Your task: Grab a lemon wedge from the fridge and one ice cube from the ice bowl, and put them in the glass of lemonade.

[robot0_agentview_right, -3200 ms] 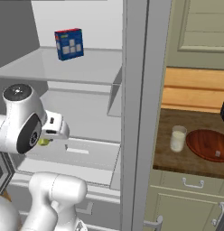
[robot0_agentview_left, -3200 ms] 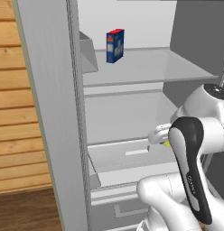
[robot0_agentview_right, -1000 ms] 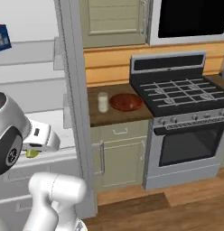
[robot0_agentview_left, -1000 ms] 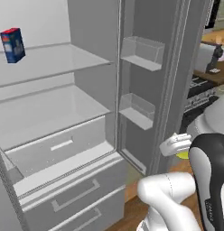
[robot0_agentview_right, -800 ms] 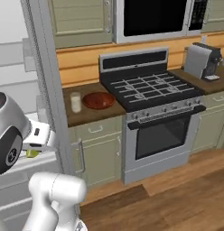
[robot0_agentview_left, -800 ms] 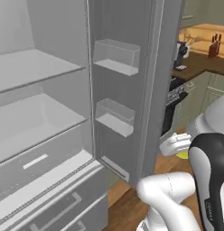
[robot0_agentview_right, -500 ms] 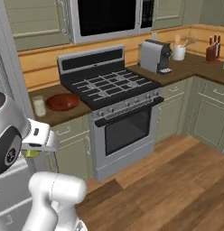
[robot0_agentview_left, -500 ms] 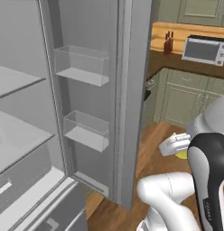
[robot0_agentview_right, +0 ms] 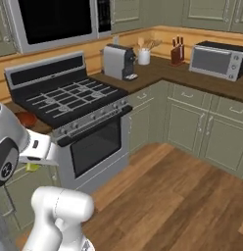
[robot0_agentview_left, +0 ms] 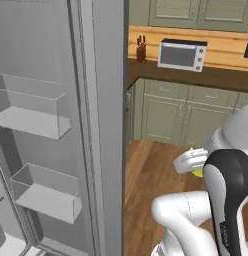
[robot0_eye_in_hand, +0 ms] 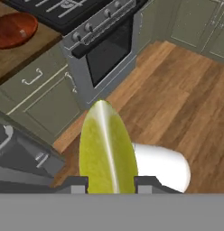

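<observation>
My gripper (robot0_eye_in_hand: 112,184) is shut on the lemon wedge (robot0_eye_in_hand: 107,146), a yellow-green slice standing upright between the two finger tips. From the base views the gripper (robot0_agentview_left: 192,161) hangs close to the arm with the lemon wedge (robot0_agentview_left: 197,173) under it, and a bit of yellow (robot0_agentview_right: 31,167) peeks below the hand. The fridge (robot0_agentview_left: 103,125) stands open at the left, its door shelves (robot0_agentview_left: 31,107) bare. The reddish-brown ice bowl (robot0_eye_in_hand: 14,29) lies on the wooden counter left of the stove, and its rim (robot0_agentview_right: 26,119) shows behind my arm. I cannot make out any ice in it. The glass of lemonade is out of view.
A black stove (robot0_agentview_right: 69,105) with an oven door stands ahead, with a microwave (robot0_agentview_right: 52,19) above it. Further right on the dark counter are a coffee machine (robot0_agentview_right: 118,61), a knife block (robot0_agentview_right: 177,51) and a toaster oven (robot0_agentview_right: 216,59). Wood floor (robot0_agentview_right: 167,191) spreads to the right.
The whole picture has swept from the fridge interior across the counter to the stove and corner cabinets, so the base has turned. The lemon wedge stays in the gripper.
</observation>
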